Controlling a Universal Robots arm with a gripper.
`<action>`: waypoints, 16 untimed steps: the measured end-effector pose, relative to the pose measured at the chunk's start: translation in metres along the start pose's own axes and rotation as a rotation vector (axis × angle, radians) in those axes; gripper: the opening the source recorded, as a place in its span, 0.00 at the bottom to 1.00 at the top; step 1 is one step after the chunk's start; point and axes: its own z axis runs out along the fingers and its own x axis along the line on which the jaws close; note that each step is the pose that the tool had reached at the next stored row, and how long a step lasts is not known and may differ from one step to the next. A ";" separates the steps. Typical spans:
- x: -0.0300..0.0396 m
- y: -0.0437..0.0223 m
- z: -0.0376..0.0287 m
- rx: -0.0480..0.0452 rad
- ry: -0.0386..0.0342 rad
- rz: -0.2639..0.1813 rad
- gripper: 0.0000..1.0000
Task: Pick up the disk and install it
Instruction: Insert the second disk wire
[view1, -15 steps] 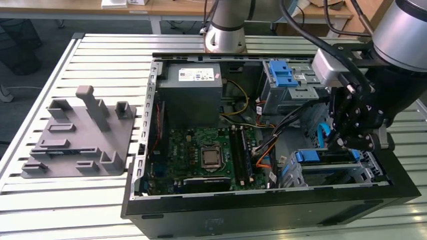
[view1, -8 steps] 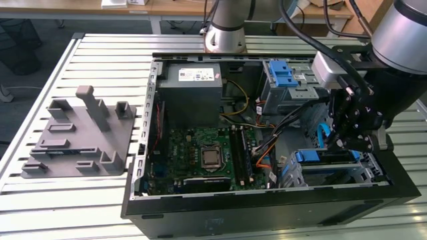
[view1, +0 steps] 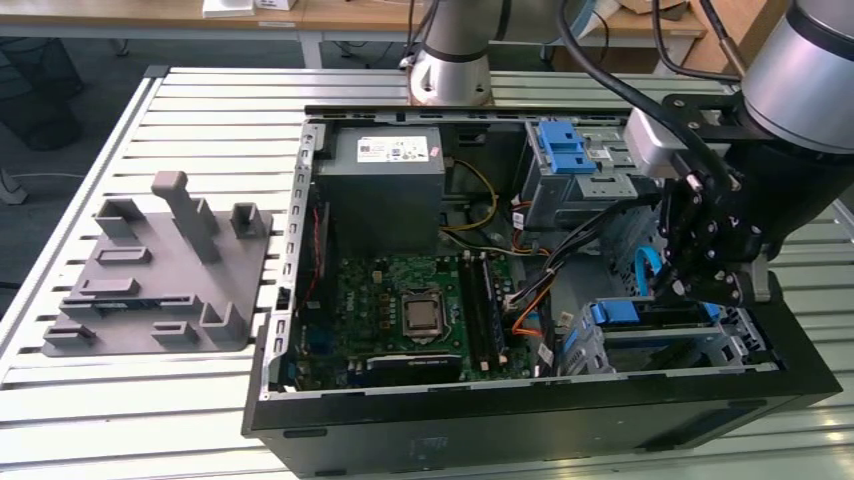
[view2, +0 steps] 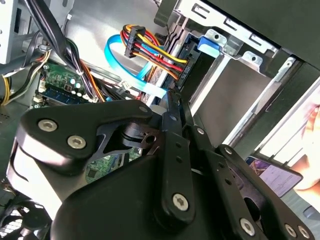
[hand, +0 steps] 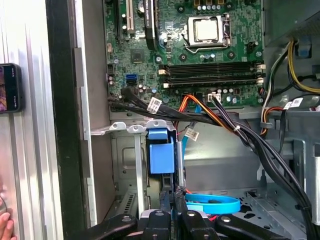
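Observation:
The disk stands on edge in the drive bay at the front corner of the open computer case (view1: 287, 300), on the exterior view's right. Its blue carrier frame (view1: 627, 312) (hand: 161, 152) (view2: 207, 42) shows at the bay's mouth. My gripper (view1: 687, 295) (hand: 172, 200) (view2: 172, 95) reaches down into the case right over it. The fingers are shut together, with their tips at the disk's thin dark edge. I cannot tell whether they touch it. A blue flat cable (hand: 212, 204) (view2: 130, 70) and a plug with coloured wires (view2: 150, 50) lie close beside the fingertips.
The motherboard (view1: 400, 310) covers part of the case floor, with a grey power-supply box (view1: 387, 185) behind it. Black cable bundles (hand: 240, 132) cross near the bay. A grey fixture (view1: 160, 270) stands on the slatted table. A phone (hand: 10, 87) and a person's hand (hand: 5, 225) are outside the case wall.

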 end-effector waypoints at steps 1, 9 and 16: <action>-0.0001 -0.0001 0.0003 0.0000 0.0003 0.008 0.17; -0.0002 -0.0002 0.0018 -0.0001 0.0003 0.015 0.17; -0.0002 -0.0001 0.0047 -0.0015 0.0005 0.015 0.17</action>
